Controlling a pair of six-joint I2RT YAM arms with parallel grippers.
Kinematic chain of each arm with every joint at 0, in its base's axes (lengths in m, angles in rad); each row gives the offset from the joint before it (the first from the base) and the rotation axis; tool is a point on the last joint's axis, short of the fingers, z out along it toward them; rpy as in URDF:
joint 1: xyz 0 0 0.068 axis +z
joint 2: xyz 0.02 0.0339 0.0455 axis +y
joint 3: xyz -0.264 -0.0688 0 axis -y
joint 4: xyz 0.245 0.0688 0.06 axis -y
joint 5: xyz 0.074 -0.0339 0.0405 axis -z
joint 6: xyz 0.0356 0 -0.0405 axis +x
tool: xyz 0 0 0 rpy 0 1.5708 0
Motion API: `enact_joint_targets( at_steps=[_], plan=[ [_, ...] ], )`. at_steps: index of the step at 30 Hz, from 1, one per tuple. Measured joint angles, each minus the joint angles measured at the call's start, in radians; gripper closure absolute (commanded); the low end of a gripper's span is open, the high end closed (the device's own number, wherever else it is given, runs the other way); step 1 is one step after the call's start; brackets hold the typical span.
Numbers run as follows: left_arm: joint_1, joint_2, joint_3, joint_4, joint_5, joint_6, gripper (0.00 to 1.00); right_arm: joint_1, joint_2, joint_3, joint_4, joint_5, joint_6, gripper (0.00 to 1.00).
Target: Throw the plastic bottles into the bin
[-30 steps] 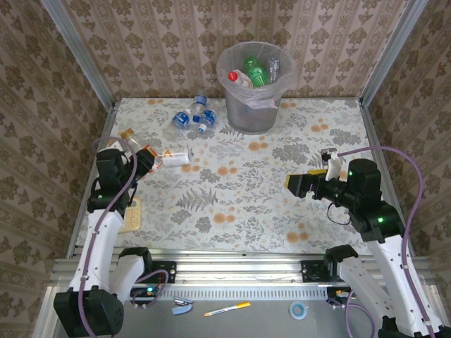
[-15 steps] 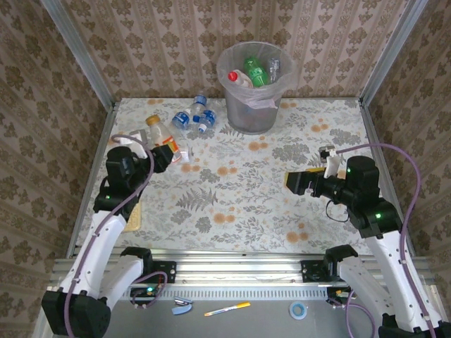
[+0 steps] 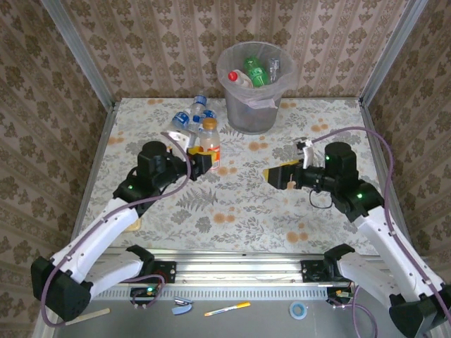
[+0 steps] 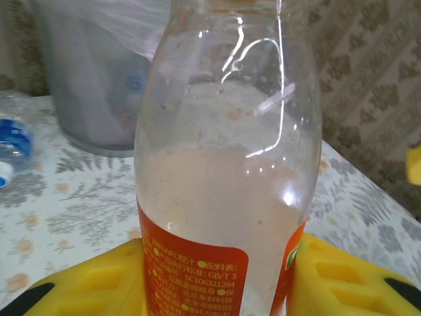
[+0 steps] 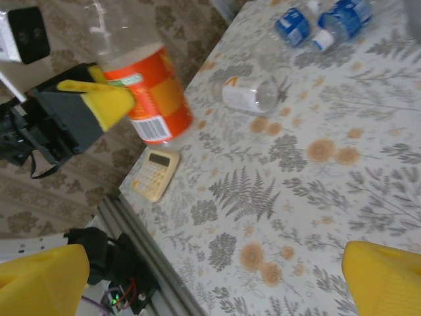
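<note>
Orange-labelled bottle stands upright in our left gripper, just short of the bin. Left wrist: 2 pads pinch its slick label, so it could slip out short of the bin. Right wrist: our right gripper gapes, empty.

Your top external camera sits above and behind the arm bases. It looks down and forward over the whole table to its far edge, where the bin stands. Your left wrist camera rides very close behind the orange-labelled bottle and faces that far edge, with the bin's wall at upper left. Your right wrist camera looks across the table from its right side toward the left edge and near-left corner. All 3 views share that bottle and the blue-labelled bottles.
</note>
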State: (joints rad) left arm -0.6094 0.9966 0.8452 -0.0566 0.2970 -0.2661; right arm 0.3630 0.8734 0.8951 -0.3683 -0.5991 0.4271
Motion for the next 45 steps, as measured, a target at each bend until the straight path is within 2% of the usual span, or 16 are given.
enact_joint_targets(
  at_steps=[7,13,21,27,33,42,45],
  plan=[
    [-0.112,0.088,0.03,0.017,0.025,0.06,0.78,0.125,0.124,0.073,0.063,0.008,-0.012,0.04],
    [-0.183,0.135,0.06,0.021,0.05,0.099,0.78,0.14,0.178,0.092,0.102,0.013,-0.027,0.06],
    [-0.23,0.163,0.066,0.051,0.082,0.114,0.78,0.146,0.204,0.1,0.136,0.02,-0.033,0.08],
    [-0.254,0.178,0.068,0.063,0.1,0.121,0.78,0.146,0.223,0.1,0.16,0.024,-0.034,0.15],
    [-0.267,0.178,0.068,0.083,0.108,0.129,0.78,0.147,0.242,0.1,0.171,0.035,-0.031,0.27],
    [-0.274,0.179,0.058,0.116,0.106,0.129,0.75,0.152,0.244,0.098,0.2,0.042,-0.031,0.61],
    [-0.274,0.179,0.053,0.124,0.106,0.129,0.67,0.152,0.244,0.097,0.2,0.043,-0.031,0.69]
  ],
)
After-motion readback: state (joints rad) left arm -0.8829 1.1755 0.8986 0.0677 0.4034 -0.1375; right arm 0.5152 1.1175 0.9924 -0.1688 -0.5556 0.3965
